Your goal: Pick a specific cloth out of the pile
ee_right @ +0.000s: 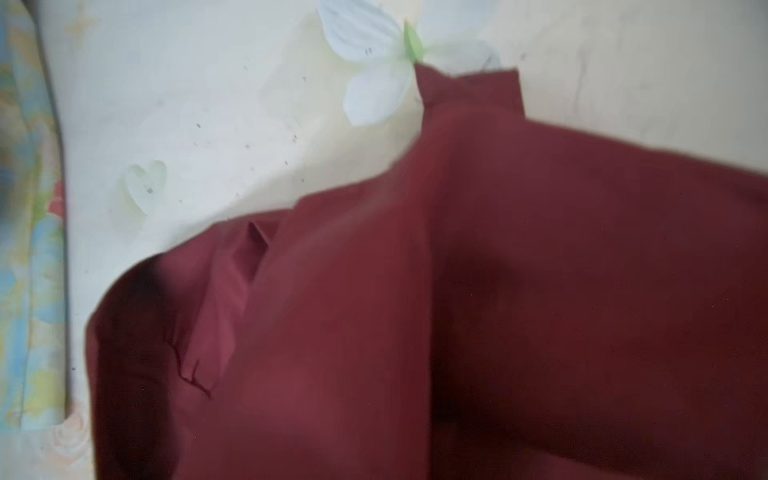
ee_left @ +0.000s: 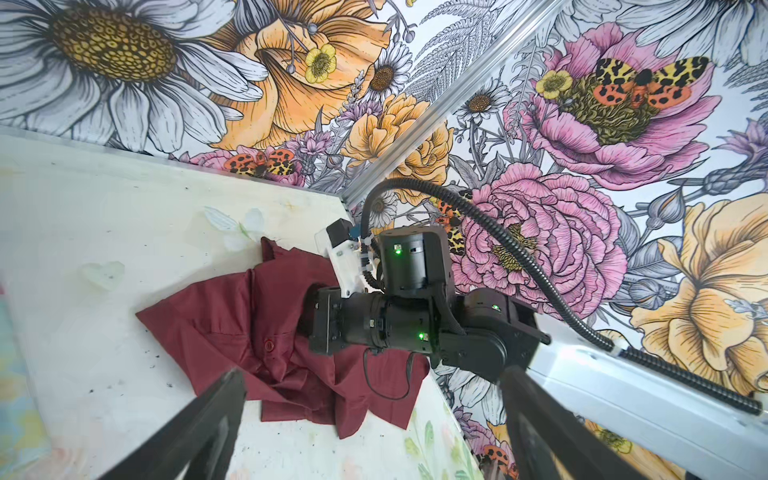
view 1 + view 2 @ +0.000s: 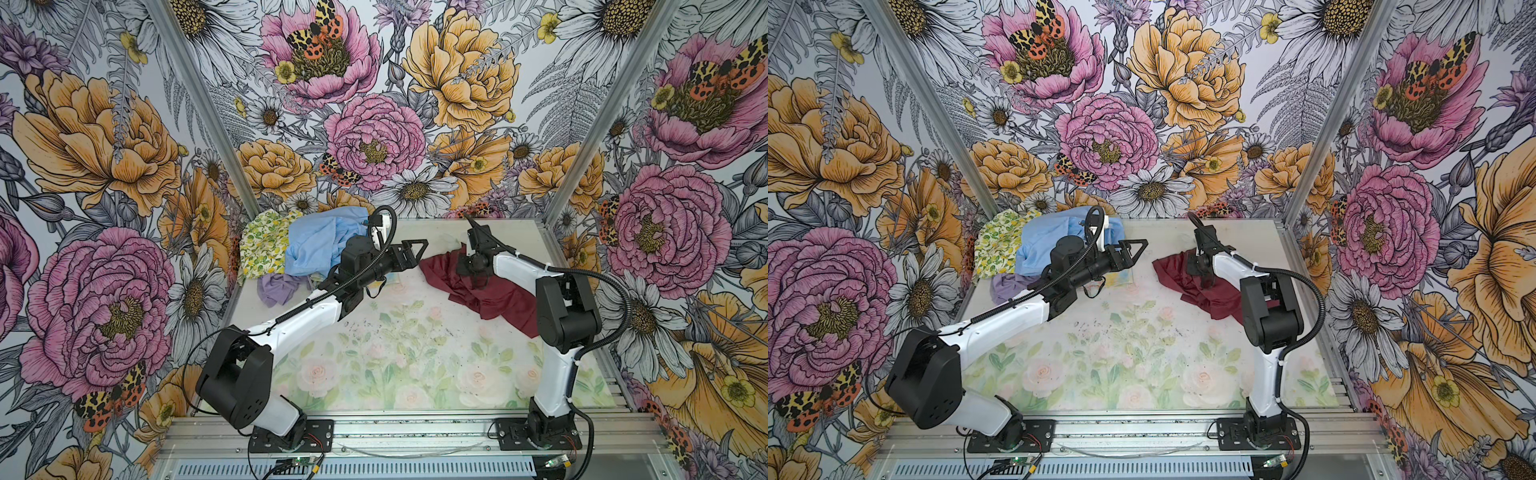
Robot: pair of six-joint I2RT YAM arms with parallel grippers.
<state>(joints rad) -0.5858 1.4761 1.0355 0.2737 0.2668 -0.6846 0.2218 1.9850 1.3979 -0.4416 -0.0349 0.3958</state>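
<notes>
Jaws: left wide open, empty, hovering btwn pile (image 3: 311, 245) and maroon shirt (image 3: 498, 303). Right jaws buried in shirt folds, can't tell if shut. Shirt lies on right of surface (image 3: 415, 332), well apart from pile. Risk: thin fabric snags on right jaws, so arm lift drags shirt w/ it.

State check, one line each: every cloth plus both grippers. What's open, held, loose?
maroon cloth: crumpled on the table, apart from the pile.
light blue garment: bunched on top of the pile.
lemon-print cloth: crumpled at the pile's left edge.
lavender cloth: crumpled at the pile's near edge.
left gripper: open, empty.
right gripper: down at the maroon cloth; jaws hidden, grip unclear.
</notes>
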